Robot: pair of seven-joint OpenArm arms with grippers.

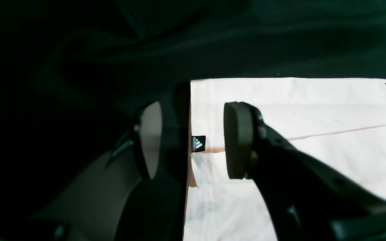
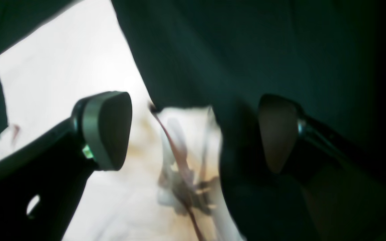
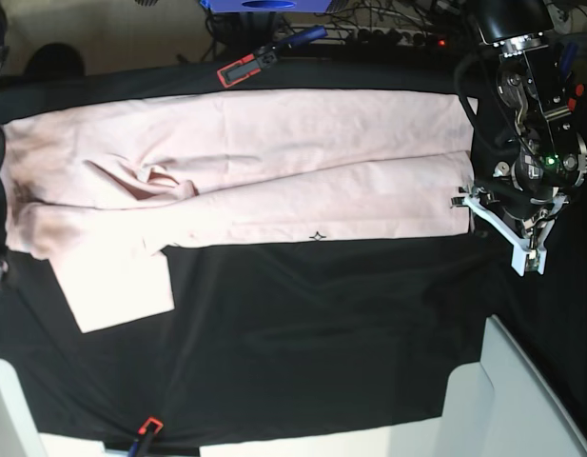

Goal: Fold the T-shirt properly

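With one long fold laid, my left gripper (image 1: 193, 140) and right gripper (image 2: 196, 134) stand released astride the T-shirt (image 3: 274, 162) ends, at the table cloth (image 3: 322, 333) side edges.

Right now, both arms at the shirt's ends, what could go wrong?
1. The left gripper stands open astride the T-shirt hem edge, one finger over the black table cloth; closing could pinch cloth too.
2. The right gripper is open over bunched fabric; it may catch only one layer.
3. The sleeve sticks out and wrinkles sit mid-shirt, so a fold may set creases.
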